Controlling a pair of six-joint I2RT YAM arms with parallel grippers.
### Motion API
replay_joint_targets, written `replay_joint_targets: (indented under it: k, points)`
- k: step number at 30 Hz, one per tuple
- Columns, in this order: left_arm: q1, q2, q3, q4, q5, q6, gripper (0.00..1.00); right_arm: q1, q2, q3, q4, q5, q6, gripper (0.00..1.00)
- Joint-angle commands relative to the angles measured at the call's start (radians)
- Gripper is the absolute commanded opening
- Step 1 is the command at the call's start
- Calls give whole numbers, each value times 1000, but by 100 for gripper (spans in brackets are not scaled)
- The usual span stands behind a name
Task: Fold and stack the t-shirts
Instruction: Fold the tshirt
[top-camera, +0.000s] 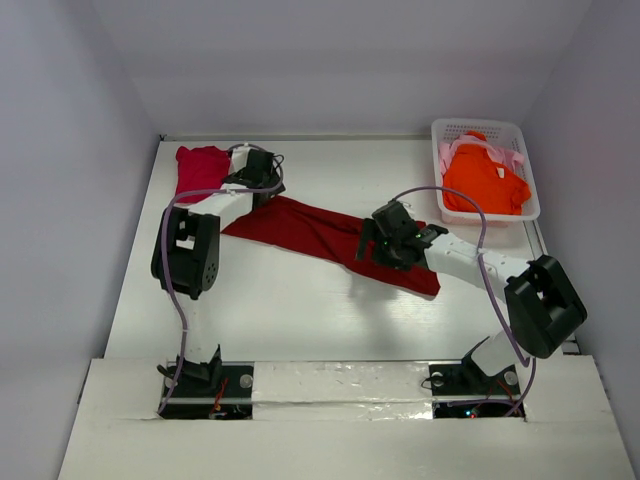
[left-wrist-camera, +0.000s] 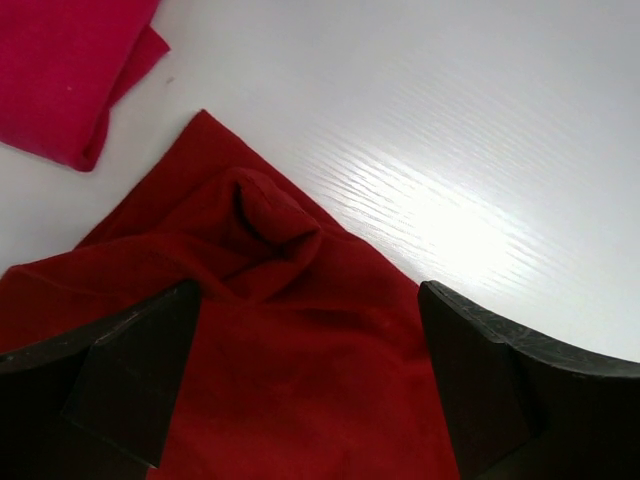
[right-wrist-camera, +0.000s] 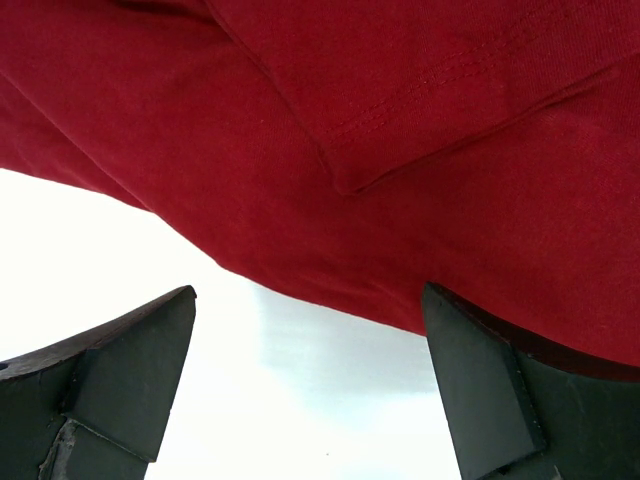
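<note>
The dark red t-shirt (top-camera: 310, 232) lies in a long folded strip slanting across the table's middle. It also shows in the left wrist view (left-wrist-camera: 290, 380) and the right wrist view (right-wrist-camera: 400, 150). My left gripper (top-camera: 262, 178) is open over its far left end, one finger (left-wrist-camera: 130, 380) over the cloth and the other at its edge. My right gripper (top-camera: 375, 243) is open at the strip's near edge, one finger (right-wrist-camera: 490, 390) above the cloth. The crimson-pink t-shirt (top-camera: 201, 168) lies folded at the far left, seen also in the left wrist view (left-wrist-camera: 65, 70). The orange t-shirt (top-camera: 485, 178) and the pale pink one (top-camera: 515, 158) lie in the basket.
The white lattice basket (top-camera: 447, 132) stands at the far right corner. Grey walls close the table on three sides. The arm bases sit on a white strip (top-camera: 340, 385) at the near edge.
</note>
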Motion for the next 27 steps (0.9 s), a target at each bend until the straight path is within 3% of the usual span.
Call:
replay_joint_targets:
  k: [1, 19, 27]
  points:
    - [-32, -114, 1, 3, 9, -20, 88, 5, -4, -8, 24, -5, 6, 100]
    - [-77, 29, 43, -2, 60, -63, 90, 5, -49, -24, 18, -4, 12, 99]
    - [-20, 57, 50, 12, 81, -51, 90, 5, -55, -17, 3, 5, 17, 99]
